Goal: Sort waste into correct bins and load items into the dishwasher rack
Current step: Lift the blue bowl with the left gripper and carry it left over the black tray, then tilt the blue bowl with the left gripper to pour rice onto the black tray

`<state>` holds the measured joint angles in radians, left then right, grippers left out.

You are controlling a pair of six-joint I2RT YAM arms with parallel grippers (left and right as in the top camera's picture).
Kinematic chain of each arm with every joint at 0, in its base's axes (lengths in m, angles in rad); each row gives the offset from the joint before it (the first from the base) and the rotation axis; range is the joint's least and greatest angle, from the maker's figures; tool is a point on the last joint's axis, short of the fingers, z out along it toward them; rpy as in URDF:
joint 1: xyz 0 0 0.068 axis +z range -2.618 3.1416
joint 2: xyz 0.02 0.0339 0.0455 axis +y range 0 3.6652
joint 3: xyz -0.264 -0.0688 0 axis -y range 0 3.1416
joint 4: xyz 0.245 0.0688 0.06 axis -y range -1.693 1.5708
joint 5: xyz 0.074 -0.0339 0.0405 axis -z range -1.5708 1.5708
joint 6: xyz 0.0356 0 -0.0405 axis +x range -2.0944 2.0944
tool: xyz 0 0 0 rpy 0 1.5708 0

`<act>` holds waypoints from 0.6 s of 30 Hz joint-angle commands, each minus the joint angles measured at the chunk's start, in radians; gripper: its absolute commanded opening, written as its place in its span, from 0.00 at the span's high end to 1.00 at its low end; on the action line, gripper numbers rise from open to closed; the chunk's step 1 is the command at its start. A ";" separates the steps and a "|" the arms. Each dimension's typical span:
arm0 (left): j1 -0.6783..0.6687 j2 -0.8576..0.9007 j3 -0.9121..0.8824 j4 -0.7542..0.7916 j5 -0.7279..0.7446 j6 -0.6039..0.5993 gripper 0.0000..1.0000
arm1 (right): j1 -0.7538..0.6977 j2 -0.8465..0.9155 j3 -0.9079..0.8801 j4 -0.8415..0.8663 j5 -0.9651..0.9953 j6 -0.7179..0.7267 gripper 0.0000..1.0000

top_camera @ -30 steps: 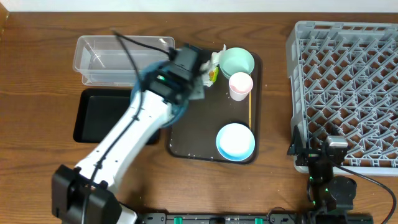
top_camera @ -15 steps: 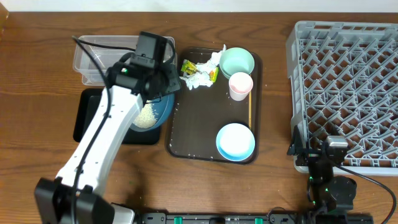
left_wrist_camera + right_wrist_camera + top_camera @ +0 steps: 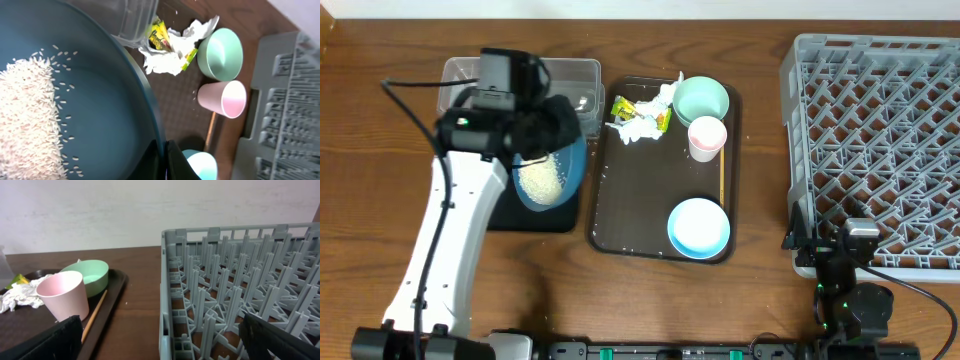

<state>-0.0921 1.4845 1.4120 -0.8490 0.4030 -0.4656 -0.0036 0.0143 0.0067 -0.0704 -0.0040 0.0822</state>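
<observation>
**Moved the rice plate over to the bins**

Parked close in beside the dishwasher rack [image 3: 880,150], right jaws wide open and empty. Carried the blue plate [image 3: 575,168] left in the last second. Now holds it tipped over the black tray [image 3: 545,220], left jaws pinched shut on its rim, rice [image 3: 542,178] not poured yet (looks close).

Counted near to far: one light blue bowl [image 3: 699,226], one chopstick [image 3: 722,175], one pink cup [image 3: 707,135], one mint bowl [image 3: 702,98], one lump of paper [image 3: 638,128], maybe two wrappers [image 3: 622,104], one clear tub [image 3: 575,80].
</observation>
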 commanded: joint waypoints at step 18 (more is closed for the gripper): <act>0.245 -0.014 -0.106 0.054 0.455 0.115 0.94 | -0.010 -0.007 -0.001 -0.004 0.003 -0.013 0.01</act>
<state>0.1272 1.4845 1.2995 -0.8024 0.7345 -0.4023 -0.0036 0.0143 0.0067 -0.0704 -0.0036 0.0822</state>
